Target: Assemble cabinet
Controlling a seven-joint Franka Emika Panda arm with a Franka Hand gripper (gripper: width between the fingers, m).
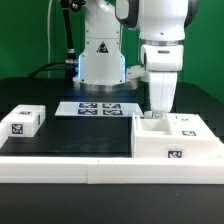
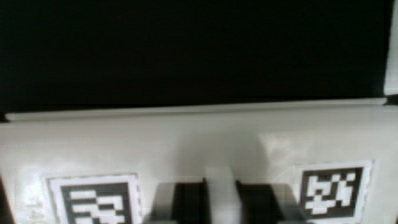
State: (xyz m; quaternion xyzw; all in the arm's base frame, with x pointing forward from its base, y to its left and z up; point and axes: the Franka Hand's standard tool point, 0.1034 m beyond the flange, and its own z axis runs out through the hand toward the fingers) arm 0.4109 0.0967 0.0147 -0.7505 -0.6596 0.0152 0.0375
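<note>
The cabinet (image 1: 178, 141) is a large white hollow box with tags, standing at the exterior view's right near the front. My gripper (image 1: 157, 116) reaches straight down behind the box's left part, onto a separate white tagged piece. In the wrist view the separate piece's white face (image 2: 196, 145) fills the lower half, with a tag on each side. My gripper (image 2: 221, 192) has its two dark fingers (image 2: 185, 200) close together with a thin white handle of the piece between them. The jaws are shut on that thin handle.
A small white tagged block (image 1: 22, 121) lies at the exterior view's left. The marker board (image 1: 98, 109) lies flat at the back by the robot base. A low white rail (image 1: 80, 165) runs along the front of the black table.
</note>
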